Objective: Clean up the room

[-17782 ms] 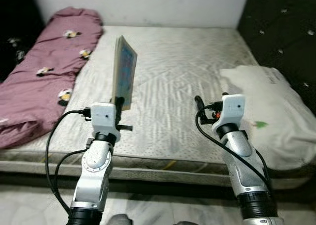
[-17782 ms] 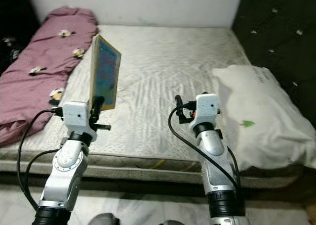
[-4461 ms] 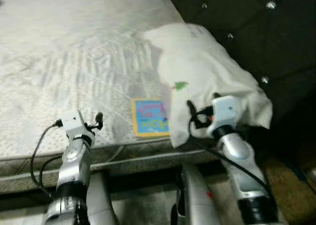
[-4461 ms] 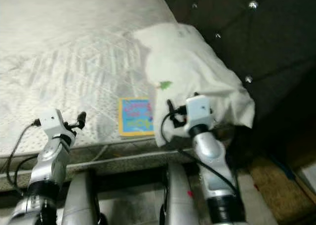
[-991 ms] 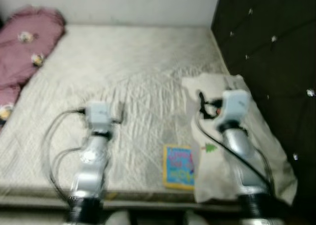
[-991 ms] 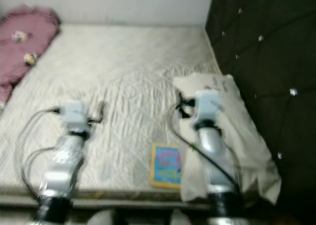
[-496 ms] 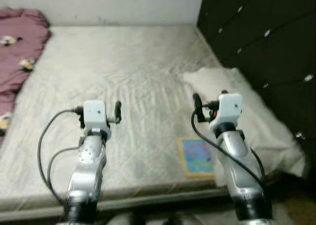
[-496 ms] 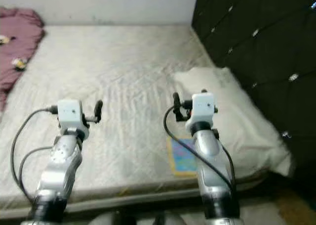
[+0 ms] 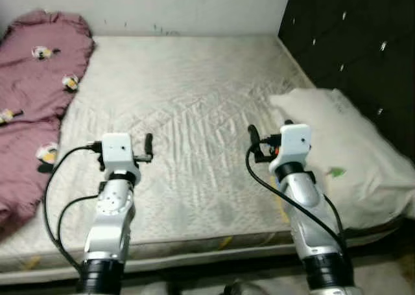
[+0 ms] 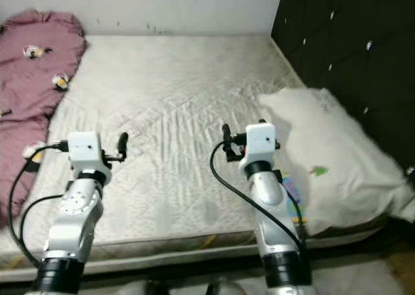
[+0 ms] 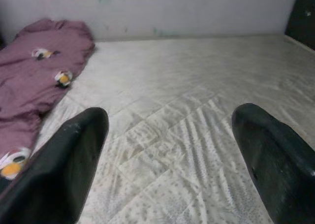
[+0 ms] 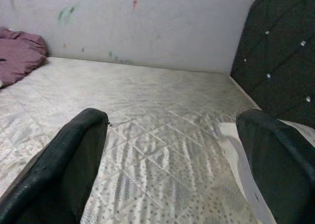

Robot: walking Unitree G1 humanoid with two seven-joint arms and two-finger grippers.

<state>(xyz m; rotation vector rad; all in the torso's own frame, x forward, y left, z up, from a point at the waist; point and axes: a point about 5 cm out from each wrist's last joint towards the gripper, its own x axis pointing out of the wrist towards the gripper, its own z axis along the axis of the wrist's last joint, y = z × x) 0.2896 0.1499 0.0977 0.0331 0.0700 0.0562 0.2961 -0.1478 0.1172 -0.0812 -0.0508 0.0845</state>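
So the robot is standing at the long side of the mattress [image 9: 194, 113] with both arms raised over it and nothing in either one. The left gripper [image 11: 167, 160] has its jaws spread wide with only quilted fabric between them, and the right gripper [image 12: 172, 160] is spread wide too, looking across the bed toward the wall. My read is it's between jobs right now, picking the next thing to tidy. The book [image 10: 293, 194] lies flat near the front edge of the mattress, mostly hidden behind the right arm and tucked against or partly under the near edge of the white pillow [image 10: 337, 159]; just a sliver of colourful cover peeks out in the right eye view. From that sliver its long axis seems to run roughly away from the robot, toward the wall, but I can't tell which end is the top. The other obvious candidate is the maroon blanket [image 9: 39, 94] bunched along the left side of the bed. Whichever it goes for next, it'll probably need to turn or sidestep first, since both grippers hang over bare mattress, well apart from the blanket.
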